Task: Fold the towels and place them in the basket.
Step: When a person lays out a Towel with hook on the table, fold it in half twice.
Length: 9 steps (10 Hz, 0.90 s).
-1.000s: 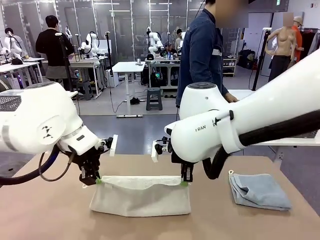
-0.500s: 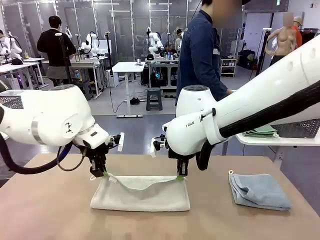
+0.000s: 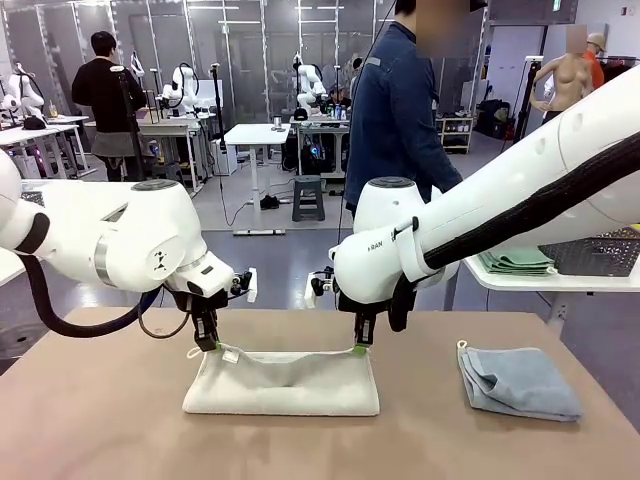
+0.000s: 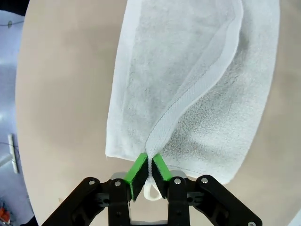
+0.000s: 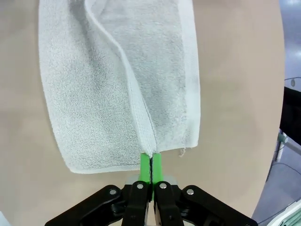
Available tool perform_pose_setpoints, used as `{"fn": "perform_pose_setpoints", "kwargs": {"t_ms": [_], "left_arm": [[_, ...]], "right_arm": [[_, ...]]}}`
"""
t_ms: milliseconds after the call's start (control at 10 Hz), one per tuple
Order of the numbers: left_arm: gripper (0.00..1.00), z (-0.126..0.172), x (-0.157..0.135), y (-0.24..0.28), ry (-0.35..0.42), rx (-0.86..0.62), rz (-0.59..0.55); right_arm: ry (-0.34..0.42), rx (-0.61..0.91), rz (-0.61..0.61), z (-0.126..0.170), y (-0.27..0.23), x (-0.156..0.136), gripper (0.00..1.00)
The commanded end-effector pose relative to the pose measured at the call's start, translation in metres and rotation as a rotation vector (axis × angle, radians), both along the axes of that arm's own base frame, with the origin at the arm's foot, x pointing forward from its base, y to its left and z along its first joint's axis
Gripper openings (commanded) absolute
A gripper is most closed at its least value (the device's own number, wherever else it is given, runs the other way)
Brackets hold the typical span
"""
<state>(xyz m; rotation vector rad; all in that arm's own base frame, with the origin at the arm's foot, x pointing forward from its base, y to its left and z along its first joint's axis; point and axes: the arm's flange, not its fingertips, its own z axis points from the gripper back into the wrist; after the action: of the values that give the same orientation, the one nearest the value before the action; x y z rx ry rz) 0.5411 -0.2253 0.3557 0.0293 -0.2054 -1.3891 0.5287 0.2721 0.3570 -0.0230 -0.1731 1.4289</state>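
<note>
left gripper (image 3: 208, 345) is clamping the cream-white towel (image 3: 285, 385) at its far-left corner, beside the cord loop (image 4: 150, 192) | right gripper (image 3: 358, 350) is pinching its far-right corner | towel is lying folded mid-table (image 3: 100, 430), far edge sagging | blue-grey towel (image 3: 520, 382) is lying bunched at the right

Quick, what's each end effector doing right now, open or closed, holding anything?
Left end effector: closed on the cream-white towel's upper edge.
Right end effector: closed on the same towel's upper edge.
</note>
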Motion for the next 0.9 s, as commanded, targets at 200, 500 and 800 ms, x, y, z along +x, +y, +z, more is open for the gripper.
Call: {"fn": "perform_pose_setpoints", "kwargs": {"t_ms": [200,500,800], "left_arm": [[0.04,-0.017,0.021,0.008,0.028,0.050,0.082],[0.04,-0.021,0.026,0.011,0.022,0.053,0.096],[0.42,-0.024,0.025,0.008,0.017,0.045,0.071]], "right_arm": [[0.022,-0.035,-0.071,-0.010,-0.003,0.019,0.00],[0.017,-0.031,-0.073,-0.013,-0.004,0.024,0.00],[0.007,-0.044,-0.054,-0.017,-0.001,0.025,0.19]]}}
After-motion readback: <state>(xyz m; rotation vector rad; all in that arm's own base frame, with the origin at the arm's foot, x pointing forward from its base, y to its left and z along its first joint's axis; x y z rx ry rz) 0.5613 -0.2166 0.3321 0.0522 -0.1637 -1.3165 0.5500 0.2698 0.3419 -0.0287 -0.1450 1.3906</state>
